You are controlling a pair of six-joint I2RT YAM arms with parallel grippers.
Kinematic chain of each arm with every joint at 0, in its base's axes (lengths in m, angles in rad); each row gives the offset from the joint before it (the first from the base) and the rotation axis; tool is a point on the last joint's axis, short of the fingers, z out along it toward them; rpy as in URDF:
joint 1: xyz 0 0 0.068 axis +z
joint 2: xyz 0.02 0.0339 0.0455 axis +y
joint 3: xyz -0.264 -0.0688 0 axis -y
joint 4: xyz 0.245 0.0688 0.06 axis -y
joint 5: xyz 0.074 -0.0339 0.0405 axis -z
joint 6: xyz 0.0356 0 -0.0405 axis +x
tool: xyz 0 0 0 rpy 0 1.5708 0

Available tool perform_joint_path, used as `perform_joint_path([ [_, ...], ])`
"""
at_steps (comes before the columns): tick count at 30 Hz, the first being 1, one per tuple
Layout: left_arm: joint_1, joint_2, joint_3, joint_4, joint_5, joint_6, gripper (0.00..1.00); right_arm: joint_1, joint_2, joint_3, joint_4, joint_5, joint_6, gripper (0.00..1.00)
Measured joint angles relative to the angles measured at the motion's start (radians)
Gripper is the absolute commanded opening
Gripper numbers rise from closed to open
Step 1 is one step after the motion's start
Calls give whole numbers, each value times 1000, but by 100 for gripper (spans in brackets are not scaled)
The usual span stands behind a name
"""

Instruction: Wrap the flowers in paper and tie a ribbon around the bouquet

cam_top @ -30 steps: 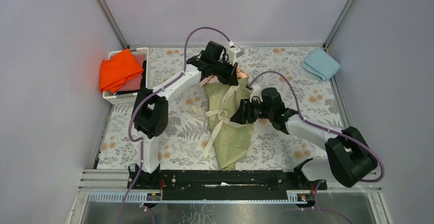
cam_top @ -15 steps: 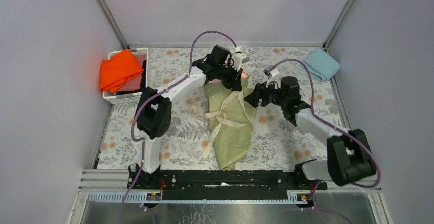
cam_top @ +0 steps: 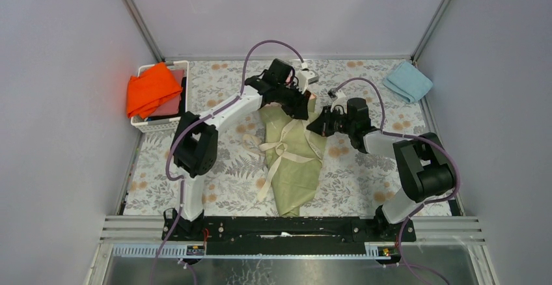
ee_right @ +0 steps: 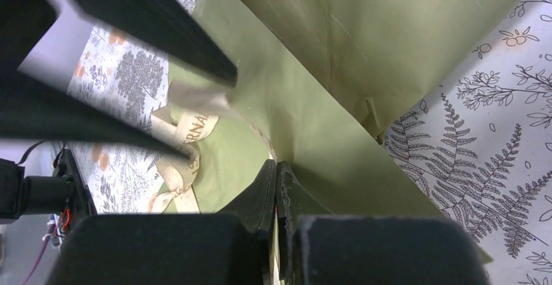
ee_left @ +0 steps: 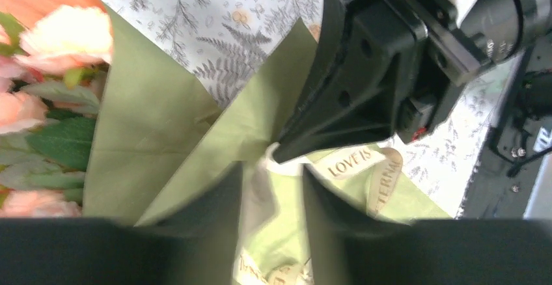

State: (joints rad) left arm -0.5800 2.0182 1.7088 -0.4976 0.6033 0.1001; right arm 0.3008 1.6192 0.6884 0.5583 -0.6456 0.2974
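Your bouquet [cam_top: 294, 168] lies mid-frame in the top view, with the ribbon [cam_top: 281, 149] knotted across it. Your right claw [ee_right: 276, 168] is clenched on a ribbon strand at the edge of the paper [ee_right: 338, 51]. Your left claw [ee_left: 270, 174] stands released, fingers apart, with ribbon loose between them, just beside the right.

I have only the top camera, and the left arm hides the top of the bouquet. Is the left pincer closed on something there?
Observer: No. The left wrist view shows the left pincer with its fingers apart, and a piece of the ribbon lies between them.
Operator: And the right pincer?
Observer: By its own wrist view, the right pincer is shut, with its tip at the olive paper.
Operator: Is the ribbon plain?
Observer: No, it carries printed words, "LOVE IS ETERNAL".
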Motion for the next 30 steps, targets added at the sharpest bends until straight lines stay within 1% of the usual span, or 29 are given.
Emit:
perform_joint_path([
  [1, 0, -2, 0, -13, 5, 21, 80, 0, 3, 0, 3, 5, 13, 0],
  [4, 0, -28, -2, -100, 17, 113, 85, 0, 4, 1, 12, 18, 41, 0],
  [6, 0, -81, -31, -141, 15, 187, 86, 0, 8, 5, 16, 25, 59, 0],
  [7, -1, -122, -56, -157, 8, 222, 83, 0, 14, 9, 17, 26, 64, 0],
  [8, -2, -175, -88, -173, -2, 259, 77, 0, 23, 14, 18, 26, 71, 0],
  [10, -4, -278, -142, -192, -30, 320, 55, 0, 42, 21, 24, 27, 86, 0],
  [11, -6, -318, -163, -196, -49, 336, 48, 0, 48, 21, 24, 27, 92, 0],
  [12, -13, -362, -190, -200, -78, 368, 48, 0, 54, 21, 23, 27, 100, 0],
  [14, -34, -395, -224, -208, -121, 386, 54, 0, 58, 21, 23, 27, 108, 0],
  [15, -51, -399, -246, -212, -145, 394, 58, 0, 59, 21, 23, 27, 112, 0],
  [16, -73, -395, -277, -214, -169, 396, 66, 0, 59, 21, 23, 27, 114, 0],
  [17, -92, -386, -314, -215, -187, 396, 70, 0, 59, 22, 23, 27, 116, 0],
  [19, -123, -363, -394, -215, -220, 383, 71, 0, 59, 23, 22, 27, 119, 0],
  [22, -157, -321, -486, -211, -282, 344, 67, 0, 60, 25, 18, 27, 119, 0],
  [23, -164, -309, -502, -206, -303, 331, 63, 0, 60, 26, 16, 27, 119, 0],
  [25, -174, -293, -518, -175, -347, 307, 53, 0, 60, 26, 14, 26, 119, 0],
  [27, -179, -290, -520, -136, -389, 288, 41, 0, 60, 26, 10, 26, 119, 0],
  [28, -179, -290, -520, -116, -409, 281, 33, 0, 60, 26, 7, 26, 119, 0],
  [29, -179, -290, -520, -98, -426, 277, 23, 0, 60, 26, 3, 26, 119, 0],
  [30, -179, -290, -520, -86, -438, 276, 10, 0, 60, 26, 0, 25, 119, 0],
])
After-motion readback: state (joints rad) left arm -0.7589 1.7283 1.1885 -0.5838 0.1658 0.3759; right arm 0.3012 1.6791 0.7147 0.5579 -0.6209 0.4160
